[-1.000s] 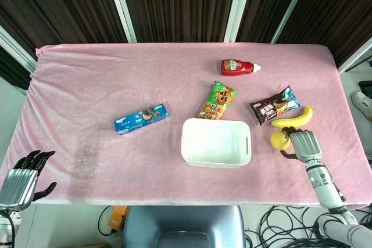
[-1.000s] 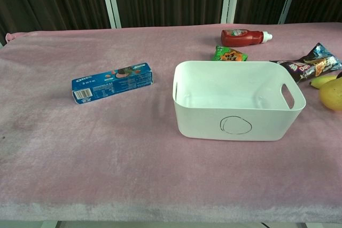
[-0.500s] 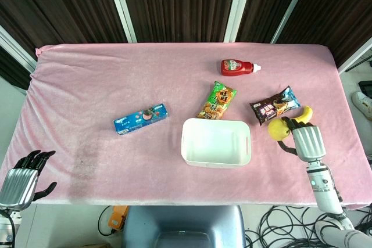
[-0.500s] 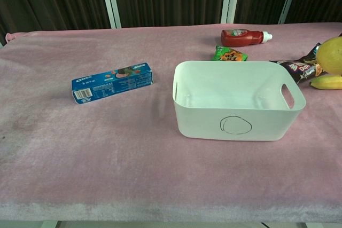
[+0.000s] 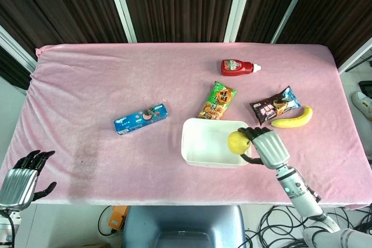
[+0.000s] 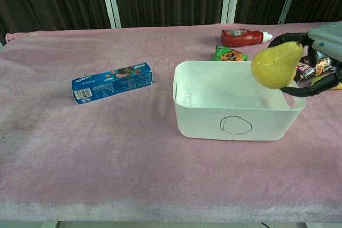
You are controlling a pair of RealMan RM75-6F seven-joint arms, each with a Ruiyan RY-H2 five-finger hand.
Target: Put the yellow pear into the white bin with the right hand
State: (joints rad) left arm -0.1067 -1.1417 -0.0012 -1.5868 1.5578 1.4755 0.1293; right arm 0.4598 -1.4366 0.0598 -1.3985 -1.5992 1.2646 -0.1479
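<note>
My right hand [image 5: 266, 145] [image 6: 323, 52] grips the yellow pear [image 5: 238, 142] [image 6: 276, 64] and holds it in the air above the right end of the white bin [image 5: 197, 153] [image 6: 200, 117]. The bin stands near the table's front edge and nothing shows inside it. In the chest view the pear hangs just over the bin's right rim, stem end towards the hand. My left hand [image 5: 23, 177] is off the table's front left corner, fingers apart, holding nothing.
A banana [image 5: 292, 119] and a dark snack bag [image 5: 274, 105] lie right of the bin. A green snack bag [image 5: 217, 100] and a red ketchup bottle [image 5: 238, 67] lie behind it. A blue cookie box [image 5: 140, 118] [image 6: 113, 81] is to the left.
My right hand lifted the pear off the table beside the banana and carried it leftwards to above the bin's right end. The left hand stayed still.
</note>
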